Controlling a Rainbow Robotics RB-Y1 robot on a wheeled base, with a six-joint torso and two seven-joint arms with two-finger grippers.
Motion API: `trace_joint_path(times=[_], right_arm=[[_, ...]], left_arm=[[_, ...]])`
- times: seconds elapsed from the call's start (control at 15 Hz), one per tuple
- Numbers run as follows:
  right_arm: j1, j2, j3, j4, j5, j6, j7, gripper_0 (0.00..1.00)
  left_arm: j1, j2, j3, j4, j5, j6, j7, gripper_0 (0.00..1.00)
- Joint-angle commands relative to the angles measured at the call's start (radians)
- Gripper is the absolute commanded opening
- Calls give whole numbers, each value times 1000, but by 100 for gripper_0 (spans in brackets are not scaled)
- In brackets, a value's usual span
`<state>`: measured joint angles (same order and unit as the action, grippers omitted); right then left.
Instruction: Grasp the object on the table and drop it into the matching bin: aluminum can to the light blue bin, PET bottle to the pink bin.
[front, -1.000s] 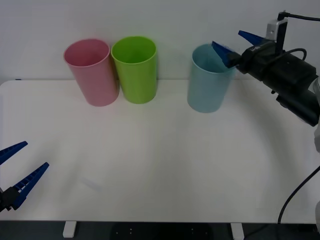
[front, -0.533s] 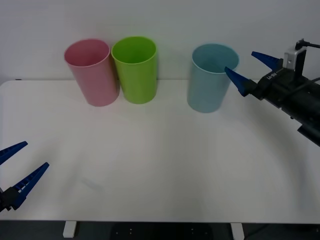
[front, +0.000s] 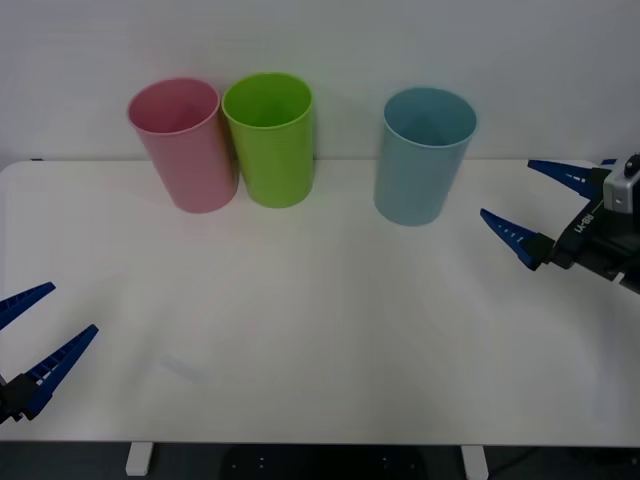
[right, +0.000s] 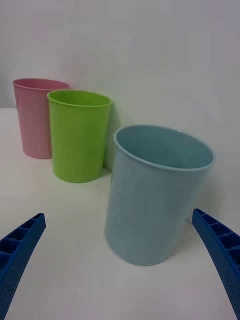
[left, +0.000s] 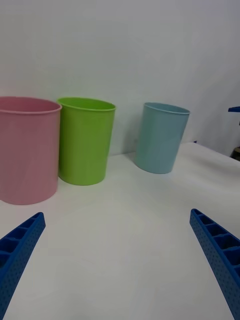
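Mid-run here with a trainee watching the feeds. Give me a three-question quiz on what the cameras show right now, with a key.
1. True or false: the right end effector is gripping something.
2. Which bin stands nearest the right end effector? A) pink bin B) lime green bin C) light blue bin
3. Fill in: the left end effector hangs open at the table's near-____ corner.

Key
1. False: its fingers are spread with nothing between them, to the right of the light blue bin.
2. C.
3. Left.
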<state>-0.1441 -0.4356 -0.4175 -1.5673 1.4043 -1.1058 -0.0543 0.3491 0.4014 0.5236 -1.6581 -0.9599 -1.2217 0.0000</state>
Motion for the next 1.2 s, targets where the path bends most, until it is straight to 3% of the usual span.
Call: trace_joint_path(times=[0.07, 0.67, 1.2], right_arm=[[44, 0, -41, -2, 1, -80, -6, 100], [259, 0, -61, -145, -54, -103, -67, 100], [305, 0, -57, -157, -56, -117, -87, 100]], left_arm=[[0, 0, 0, 0, 0, 0, 0, 100], [0, 0, 0, 0, 0, 0, 0, 100], [0, 0, 0, 0, 0, 0, 0, 100]])
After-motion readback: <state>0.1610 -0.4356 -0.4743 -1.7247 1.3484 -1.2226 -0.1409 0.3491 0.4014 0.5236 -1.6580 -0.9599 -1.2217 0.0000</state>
